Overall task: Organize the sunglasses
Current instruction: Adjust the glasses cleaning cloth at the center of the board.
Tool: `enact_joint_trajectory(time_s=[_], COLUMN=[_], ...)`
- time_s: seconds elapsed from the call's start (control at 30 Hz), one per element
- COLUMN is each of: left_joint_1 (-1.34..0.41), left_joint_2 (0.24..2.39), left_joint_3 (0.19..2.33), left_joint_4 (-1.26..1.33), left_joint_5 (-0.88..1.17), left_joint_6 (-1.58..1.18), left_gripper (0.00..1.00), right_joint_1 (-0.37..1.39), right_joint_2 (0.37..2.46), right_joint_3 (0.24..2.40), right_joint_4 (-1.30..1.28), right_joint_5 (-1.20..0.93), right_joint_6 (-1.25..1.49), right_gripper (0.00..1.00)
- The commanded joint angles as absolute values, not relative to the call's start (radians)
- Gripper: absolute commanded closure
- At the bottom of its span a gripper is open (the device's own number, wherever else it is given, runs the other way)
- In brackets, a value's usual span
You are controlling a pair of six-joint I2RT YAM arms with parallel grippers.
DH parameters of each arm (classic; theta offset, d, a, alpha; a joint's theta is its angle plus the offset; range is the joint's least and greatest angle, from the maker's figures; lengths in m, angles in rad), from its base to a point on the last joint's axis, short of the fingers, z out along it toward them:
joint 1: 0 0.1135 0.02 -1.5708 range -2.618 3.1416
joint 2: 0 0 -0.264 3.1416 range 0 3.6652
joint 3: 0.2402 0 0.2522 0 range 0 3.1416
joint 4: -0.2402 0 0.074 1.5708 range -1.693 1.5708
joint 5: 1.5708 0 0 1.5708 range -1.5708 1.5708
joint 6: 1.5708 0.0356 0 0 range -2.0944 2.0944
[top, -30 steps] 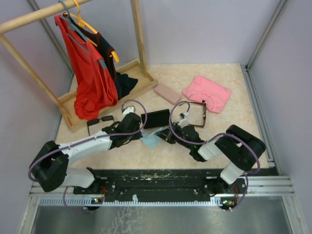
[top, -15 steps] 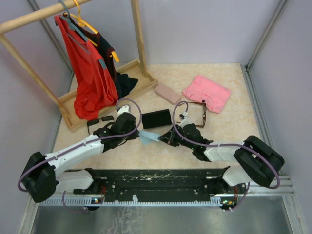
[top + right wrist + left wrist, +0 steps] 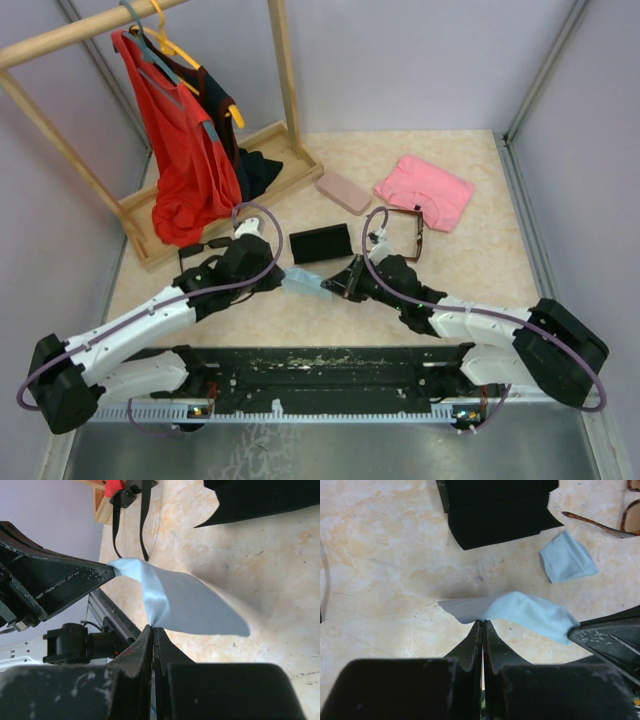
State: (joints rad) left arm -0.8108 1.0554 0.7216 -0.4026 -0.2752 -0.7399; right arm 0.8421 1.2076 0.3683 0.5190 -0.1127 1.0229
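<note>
On the pale table [image 3: 480, 280] our left claw [image 3: 483, 625] and right claw [image 3: 152, 627] each pinch the blue cloth [image 3: 530, 612]. We judge nothing is organized yet: the brown sunglasses [image 3: 404, 236] lie beside the black case [image 3: 320, 243], the black sunglasses [image 3: 215, 244] near the rack [image 3: 285, 80].

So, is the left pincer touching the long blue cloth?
Touching. The left wrist view shows the left pincer shut on the long blue cloth, its edge pinched tight.

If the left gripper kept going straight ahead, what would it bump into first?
Probably the black case: the left gripper, shut on the blue cloth, points at it across the table. Height is hard to judge.
</note>
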Motion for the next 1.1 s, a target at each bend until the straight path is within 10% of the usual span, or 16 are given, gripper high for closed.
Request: enact_joint_trajectory(time_s=[0.0, 0.5, 1.07], left_joint_1=[-0.862, -1.091, -0.978], left_joint_2=[0.999, 0.930, 1.193], left_joint_3=[0.760, 0.729, 0.696], left_joint_4=[-0.477, -0.643, -0.318], left_joint_5=[-0.276, -0.388, -0.474], left_joint_6=[-0.765, -0.990, -0.839], left_gripper=[0.99, 0.99, 0.99], right_joint_1=[0.892, 1.049, 0.860], right_joint_2=[1.123, 0.983, 1.296], right_joint_3=[0.431, 0.361, 0.383], right_joint_4=[0.463, 0.352, 0.622], right_joint_5=[-0.047, 0.090, -0.031], right_joint_6=[1.011, 1.115, 1.061], right_gripper=[1.00, 1.00, 1.00])
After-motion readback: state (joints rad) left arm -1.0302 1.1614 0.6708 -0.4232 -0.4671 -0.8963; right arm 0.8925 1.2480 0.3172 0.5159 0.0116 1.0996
